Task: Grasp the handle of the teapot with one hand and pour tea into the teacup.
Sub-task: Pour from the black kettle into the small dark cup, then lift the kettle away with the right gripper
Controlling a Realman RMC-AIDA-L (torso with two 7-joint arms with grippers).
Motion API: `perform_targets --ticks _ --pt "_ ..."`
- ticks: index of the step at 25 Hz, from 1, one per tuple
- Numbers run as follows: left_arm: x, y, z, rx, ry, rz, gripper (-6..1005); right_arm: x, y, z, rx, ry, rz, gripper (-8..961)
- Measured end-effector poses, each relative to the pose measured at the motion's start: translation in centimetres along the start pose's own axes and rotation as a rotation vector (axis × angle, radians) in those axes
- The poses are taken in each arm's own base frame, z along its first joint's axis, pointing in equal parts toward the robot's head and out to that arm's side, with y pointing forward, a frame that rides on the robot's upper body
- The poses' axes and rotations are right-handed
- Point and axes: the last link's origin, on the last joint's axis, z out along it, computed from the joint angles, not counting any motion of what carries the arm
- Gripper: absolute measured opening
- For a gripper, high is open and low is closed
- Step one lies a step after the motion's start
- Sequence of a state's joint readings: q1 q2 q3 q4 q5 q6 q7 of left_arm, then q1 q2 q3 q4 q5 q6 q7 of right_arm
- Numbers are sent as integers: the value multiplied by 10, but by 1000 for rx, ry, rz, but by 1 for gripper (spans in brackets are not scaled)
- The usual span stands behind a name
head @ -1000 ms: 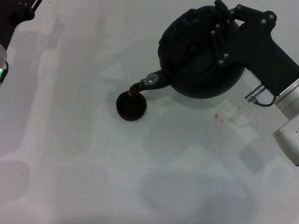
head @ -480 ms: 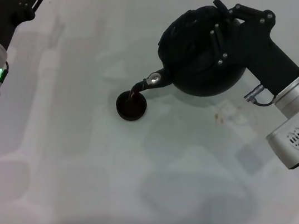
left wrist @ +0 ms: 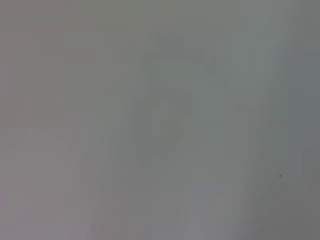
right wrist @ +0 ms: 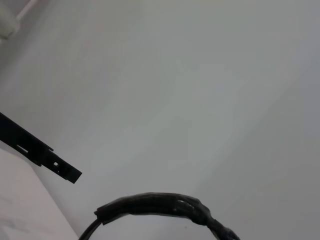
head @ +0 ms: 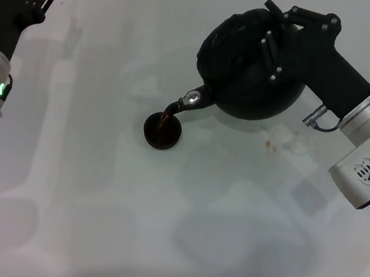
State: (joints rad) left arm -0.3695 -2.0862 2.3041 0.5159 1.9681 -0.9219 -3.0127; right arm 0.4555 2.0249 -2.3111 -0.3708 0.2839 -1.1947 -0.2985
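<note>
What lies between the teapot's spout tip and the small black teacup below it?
In the head view, a thin brown stream of tea runs from the matte-black round teapot down into the tiny black handleless teacup.

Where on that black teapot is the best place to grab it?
By the handle, the arched bail over the top of the teapot, reached from the side. The round body offers no grip, while the arch fits between fingers and lets the pot tip. The right gripper holds it there now, pouring into the teacup.
</note>
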Motion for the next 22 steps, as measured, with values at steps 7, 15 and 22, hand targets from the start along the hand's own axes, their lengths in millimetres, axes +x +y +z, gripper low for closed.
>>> perform_targets --ticks 7,15,22 --pt "0 0 0 1 0 1 880 1 -1 -1 3 5 -12 120" --pt "0 0 0 0 0 3 880 2 -3 -1 14 10 -32 121" --pt "0 0 1 -1 0 3 880 2 -3 -1 14 11 -36 119"
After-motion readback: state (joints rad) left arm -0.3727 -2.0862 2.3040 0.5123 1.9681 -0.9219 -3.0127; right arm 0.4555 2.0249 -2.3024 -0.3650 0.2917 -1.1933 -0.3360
